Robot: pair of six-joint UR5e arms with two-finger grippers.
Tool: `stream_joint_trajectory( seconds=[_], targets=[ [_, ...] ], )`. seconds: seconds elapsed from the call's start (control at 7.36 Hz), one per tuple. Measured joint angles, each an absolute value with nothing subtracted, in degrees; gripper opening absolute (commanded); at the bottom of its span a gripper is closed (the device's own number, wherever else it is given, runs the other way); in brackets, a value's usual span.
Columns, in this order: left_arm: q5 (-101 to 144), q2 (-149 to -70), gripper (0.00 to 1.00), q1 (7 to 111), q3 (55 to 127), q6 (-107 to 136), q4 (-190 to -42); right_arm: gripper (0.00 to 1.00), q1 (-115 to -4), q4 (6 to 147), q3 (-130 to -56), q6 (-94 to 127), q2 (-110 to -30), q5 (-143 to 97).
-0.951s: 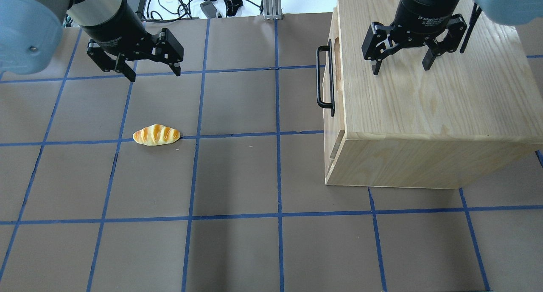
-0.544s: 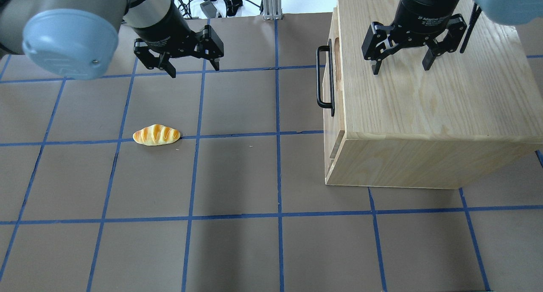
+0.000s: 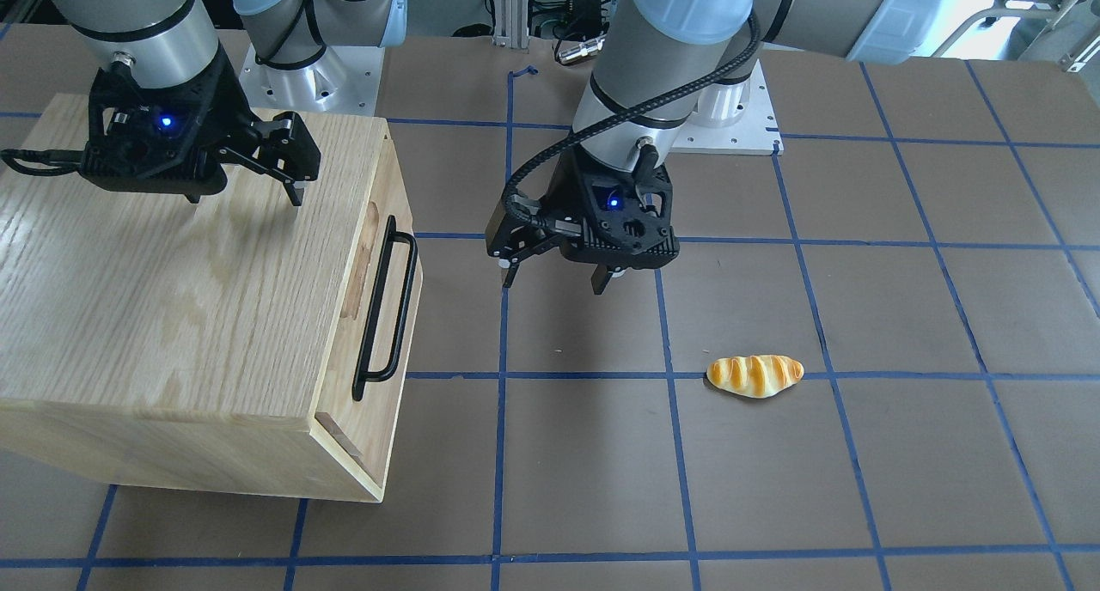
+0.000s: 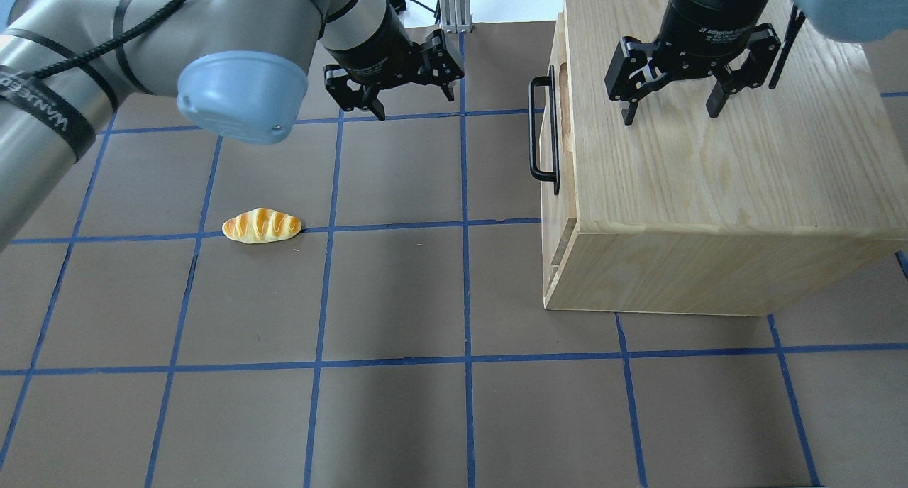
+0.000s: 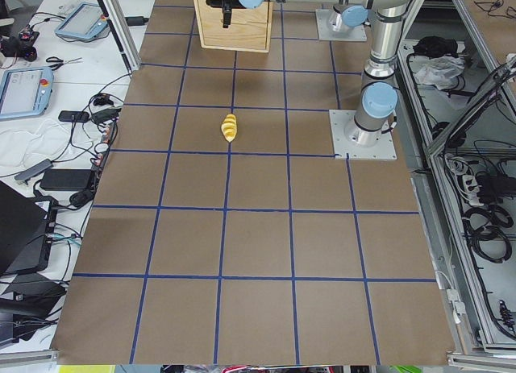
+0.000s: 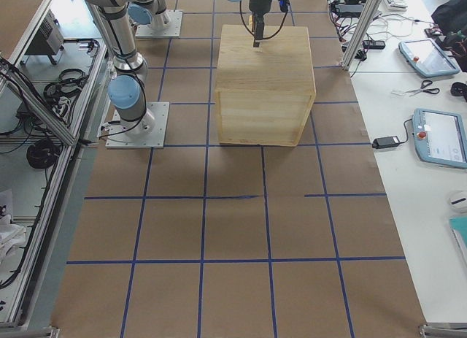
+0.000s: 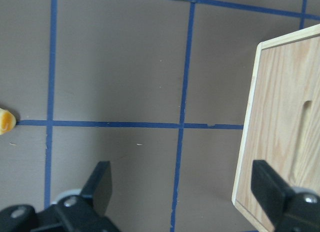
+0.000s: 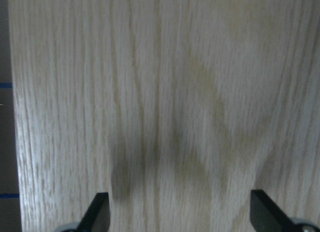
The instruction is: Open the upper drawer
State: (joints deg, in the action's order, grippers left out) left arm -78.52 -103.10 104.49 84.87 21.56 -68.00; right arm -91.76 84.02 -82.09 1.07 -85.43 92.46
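Note:
The upper drawer (image 4: 552, 142) is the top front panel of the wooden cabinet (image 4: 709, 162), with a long black bar handle (image 4: 543, 130) and an oval cutout. It sits flush with the cabinet and also shows in the front-facing view (image 3: 371, 256). My left gripper (image 4: 415, 102) is open and empty above the table, to the left of the handle and apart from it (image 3: 554, 283). My right gripper (image 4: 670, 115) is open and empty, just above the cabinet's top (image 3: 245, 198).
A toy bread roll (image 4: 261, 225) lies on the brown mat left of centre. Below the upper drawer is a handle-less front panel with a slot (image 7: 280, 137). Blue tape lines grid the mat. Cables lie beyond the far edge (image 4: 340, 6).
My left arm has swung to the right across the far side of the table, toward the cabinet's handle, still open. My right gripper and the drawer have not moved.

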Motion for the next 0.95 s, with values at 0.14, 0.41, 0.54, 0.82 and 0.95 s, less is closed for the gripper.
stream_joint_trajectory(
  seconds=[0.14,0.41,0.54,0.82,0.95],
  targets=[
    [-77.09,-104.48,1.00,105.71,83.63,23.04,-67.13,1.00,-91.76,84.02,-82.09,1.07,-85.43,92.46],
    [-76.00,-106.66,1.00,107.96,82.46,24.58,-65.59,1.00,-91.76,84.02,-82.09,1.13,-85.43,92.46],
    [-75.90,-107.61,1.00,108.80,82.33,25.02,-64.85,1.00,-91.76,84.02,-82.11,1.12,-85.43,92.46],
    [-75.89,-109.20,1.00,110.27,82.32,25.40,-63.63,1.00,-91.76,84.02,-82.12,1.12,-85.43,92.46],
    [-75.87,-109.84,1.00,110.82,82.37,25.48,-62.77,1.00,-91.76,84.02,-82.13,1.13,-85.43,92.46]
  ],
)
